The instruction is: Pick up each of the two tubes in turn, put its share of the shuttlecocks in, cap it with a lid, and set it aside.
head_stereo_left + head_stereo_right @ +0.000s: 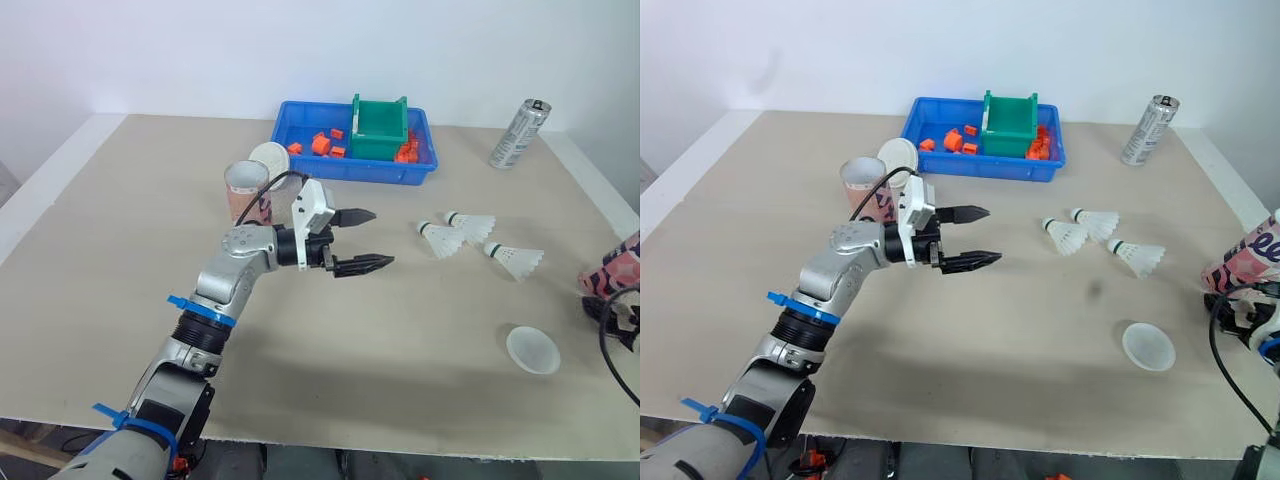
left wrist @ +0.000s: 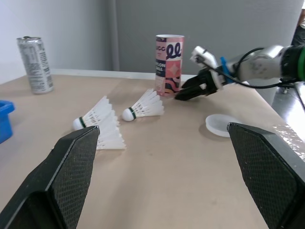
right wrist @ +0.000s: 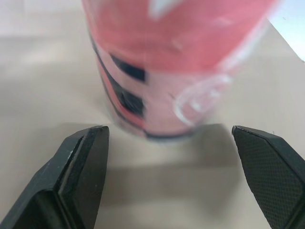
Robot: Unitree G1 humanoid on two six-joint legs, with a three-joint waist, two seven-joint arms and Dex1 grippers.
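Pink tube stands upright at the tabletop's right edge, just ahead of my right gripper — jaws wide, nothing held. Looks like the set-down step: let go, back away. Left gripper hovers wide open near the shuttlecocks.

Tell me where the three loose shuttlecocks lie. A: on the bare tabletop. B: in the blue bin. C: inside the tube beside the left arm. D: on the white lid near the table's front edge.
A: all three shuttlecocks lie flat on the table, beyond the open left gripper.
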